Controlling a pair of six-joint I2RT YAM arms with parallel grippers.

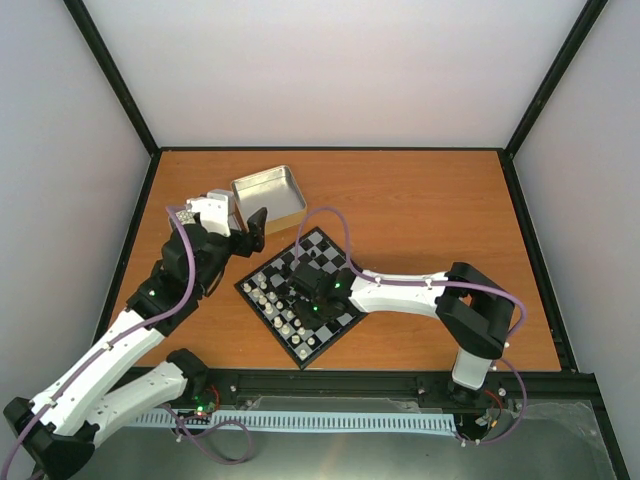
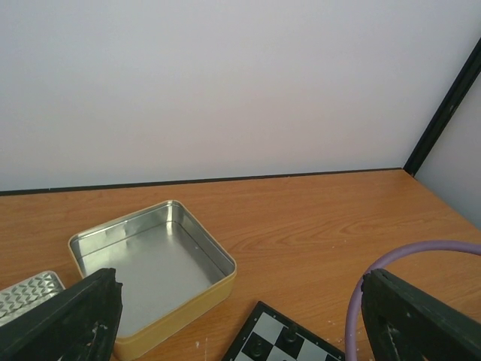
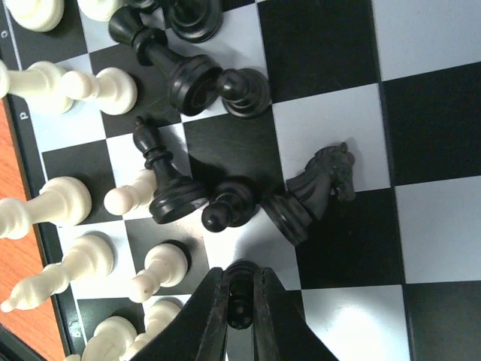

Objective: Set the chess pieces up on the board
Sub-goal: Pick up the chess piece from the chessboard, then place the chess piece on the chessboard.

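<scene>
The board (image 1: 326,246) lies turned at an angle mid-table, and one of its corners (image 2: 270,331) shows in the left wrist view. Cream chess pieces (image 3: 66,201) line its near-left edge. Black pieces are bunched in the middle: a knight (image 3: 319,188) on its side, a pawn (image 3: 229,207) and a tilted bishop (image 3: 167,184). My right gripper (image 3: 240,289) is down over the board (image 3: 443,53), its fingers closed against both sides of a black pawn (image 3: 240,301). My left gripper (image 2: 239,304) hovers open left of the board with nothing between its fingers.
An empty silver tin (image 1: 270,195) with a yellowish outer wall stands behind the board's left corner. A ribbed silver tin (image 2: 26,293) lies beside it to the left. A purple cable (image 2: 406,256) loops near the left gripper's right finger. Black frame rails edge the table.
</scene>
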